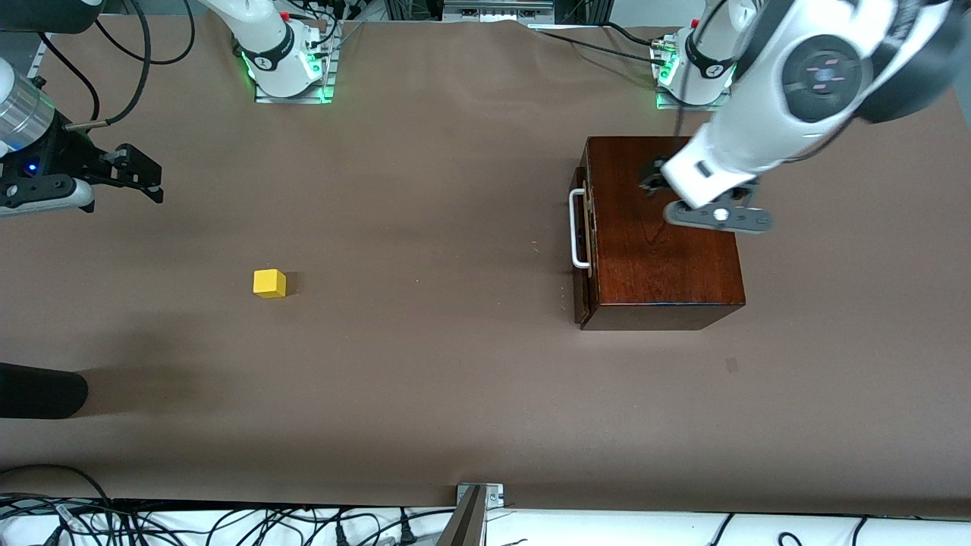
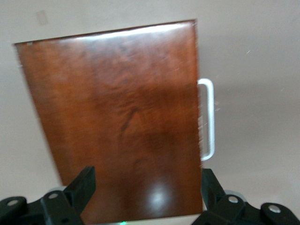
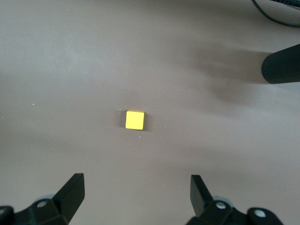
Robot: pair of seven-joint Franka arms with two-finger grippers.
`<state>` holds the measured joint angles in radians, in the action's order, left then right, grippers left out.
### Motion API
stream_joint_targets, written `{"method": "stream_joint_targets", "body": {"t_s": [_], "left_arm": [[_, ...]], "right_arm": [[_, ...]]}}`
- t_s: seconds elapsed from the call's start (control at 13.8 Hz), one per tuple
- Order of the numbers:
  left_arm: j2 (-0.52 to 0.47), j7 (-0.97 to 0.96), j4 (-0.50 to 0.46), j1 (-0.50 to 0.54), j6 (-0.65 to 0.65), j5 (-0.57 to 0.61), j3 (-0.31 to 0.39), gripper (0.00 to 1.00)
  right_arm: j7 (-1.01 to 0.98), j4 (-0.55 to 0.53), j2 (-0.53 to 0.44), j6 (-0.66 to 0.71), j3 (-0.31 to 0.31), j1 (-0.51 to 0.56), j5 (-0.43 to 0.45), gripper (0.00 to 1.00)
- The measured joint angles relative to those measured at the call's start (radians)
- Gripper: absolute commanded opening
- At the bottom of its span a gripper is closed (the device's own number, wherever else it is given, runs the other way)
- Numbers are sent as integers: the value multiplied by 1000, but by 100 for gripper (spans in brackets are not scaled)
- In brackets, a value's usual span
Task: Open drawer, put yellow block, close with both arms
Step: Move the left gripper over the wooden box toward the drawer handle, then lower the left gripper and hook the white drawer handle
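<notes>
The yellow block (image 1: 269, 283) (image 3: 135, 120) lies alone on the brown table toward the right arm's end. My right gripper (image 1: 139, 174) (image 3: 136, 188) hangs open over bare table beside the block, with nothing between its fingers. The mahogany box (image 1: 667, 243) (image 2: 117, 117) stands toward the left arm's end. Its drawer (image 1: 583, 250) is pushed in, and the white handle (image 1: 579, 227) (image 2: 208, 119) faces the block. My left gripper (image 2: 146, 186) hovers open above the box's top, holding nothing. In the front view the left wrist partly hides it.
A black cylindrical object (image 1: 38, 390) (image 3: 281, 63) juts in at the table's edge by the right arm's end, nearer the front camera than the block. Cables run along the table's edges. A metal bracket (image 1: 478, 497) sits at the table's near edge.
</notes>
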<state>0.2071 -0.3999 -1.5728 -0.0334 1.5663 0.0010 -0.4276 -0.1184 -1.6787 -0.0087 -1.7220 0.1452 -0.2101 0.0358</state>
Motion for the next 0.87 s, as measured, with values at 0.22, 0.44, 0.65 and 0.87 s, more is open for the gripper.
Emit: {"method": "stream_joint_targets", "body": {"t_s": [0.22, 0.44, 0.65, 0.87], "left_arm": [[81, -198, 0, -66, 115, 54, -37, 100], [172, -362, -1, -165, 175, 197, -40, 100], [263, -493, -3, -247, 225, 314, -42, 100], [312, -569, -33, -290, 250, 410, -43, 100]], "right_arm": [[0, 0, 0, 0, 0, 0, 0, 100], [0, 0, 0, 0, 0, 0, 0, 100], [0, 0, 0, 0, 0, 0, 0, 100], [0, 0, 0, 0, 0, 0, 0, 100]]}}
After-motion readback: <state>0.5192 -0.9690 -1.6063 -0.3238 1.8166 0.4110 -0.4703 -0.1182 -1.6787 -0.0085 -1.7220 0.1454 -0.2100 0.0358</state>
